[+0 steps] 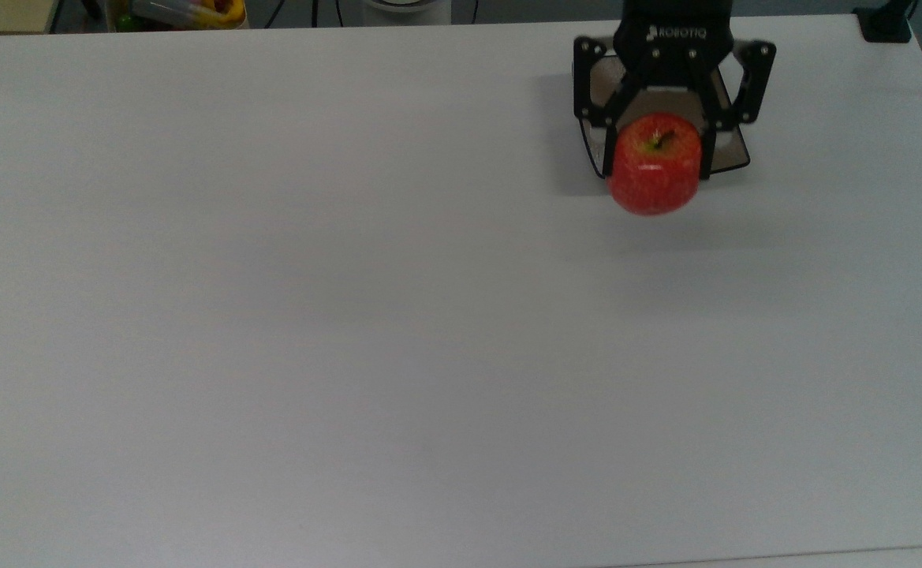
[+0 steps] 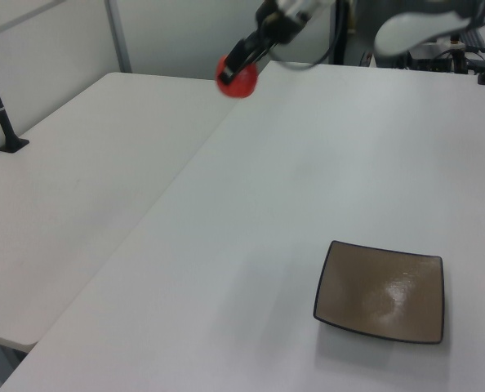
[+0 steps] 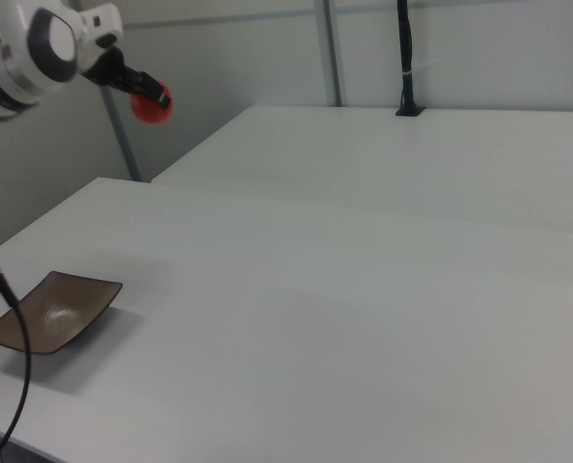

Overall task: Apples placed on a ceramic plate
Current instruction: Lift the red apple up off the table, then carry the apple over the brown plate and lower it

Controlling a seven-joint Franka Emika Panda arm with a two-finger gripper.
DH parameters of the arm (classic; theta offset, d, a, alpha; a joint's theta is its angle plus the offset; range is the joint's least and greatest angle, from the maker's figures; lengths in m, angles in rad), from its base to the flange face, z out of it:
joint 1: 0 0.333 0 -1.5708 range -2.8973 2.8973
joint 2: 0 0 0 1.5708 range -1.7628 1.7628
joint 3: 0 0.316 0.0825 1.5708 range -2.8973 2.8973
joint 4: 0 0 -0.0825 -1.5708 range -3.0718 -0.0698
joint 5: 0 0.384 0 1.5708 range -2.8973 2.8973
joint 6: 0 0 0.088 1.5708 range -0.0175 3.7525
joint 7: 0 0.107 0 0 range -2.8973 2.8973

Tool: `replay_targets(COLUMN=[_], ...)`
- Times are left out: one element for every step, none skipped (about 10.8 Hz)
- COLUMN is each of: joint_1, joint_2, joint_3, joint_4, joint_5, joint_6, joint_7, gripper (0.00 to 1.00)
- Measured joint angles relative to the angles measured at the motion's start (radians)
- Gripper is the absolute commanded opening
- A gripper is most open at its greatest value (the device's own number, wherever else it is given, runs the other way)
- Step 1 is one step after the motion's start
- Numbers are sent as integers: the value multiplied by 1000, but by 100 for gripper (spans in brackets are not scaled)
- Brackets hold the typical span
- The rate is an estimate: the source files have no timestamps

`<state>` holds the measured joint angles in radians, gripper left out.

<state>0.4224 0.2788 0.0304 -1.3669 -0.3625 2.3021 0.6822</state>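
White counter (image 1: pixel 350 315), ceramic plate (image 2: pixel 381 291) resting near the left view's lower right. High above, well apart from it, claw (image 1: pixel 656 154) clamped around the apple (image 1: pixel 655 173).

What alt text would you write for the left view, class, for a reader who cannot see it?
A black two-finger gripper holds a small glossy red apple high above a white table. A square brown ceramic plate lies empty near the left view's lower right.
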Motion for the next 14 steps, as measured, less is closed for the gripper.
replay_targets(joint_1=[1,2,2,2,3,3,3,3,3,3,3,4,5,5], joint_2=[-55,-106,-167,-222,-280,-339,-379,-426,-469,-502,-523,-534,-536,-535], joint_3=[1,3,5,6,7,8,8,9,9,9,10,19,44,77], joint_4=[-23,-55,-100,-140,-185,-237,-279,-339,-409,-480,-548,-605,-651,-694], joint_5=[37,61,86,114,165,237,284,326,350,368,389,402,406,406], joint_6=[-64,-107,-158,-218,-291,-356,-396,-437,-455,-456,-456,-456,-451,-422], joint_7=[-12,-23,-31,-46,-94,-178,-240,-310,-363,-400,-428,-458,-477,-479], gripper=[12,12,12,12,12,12,12,12,12,12,12,12,12,12])
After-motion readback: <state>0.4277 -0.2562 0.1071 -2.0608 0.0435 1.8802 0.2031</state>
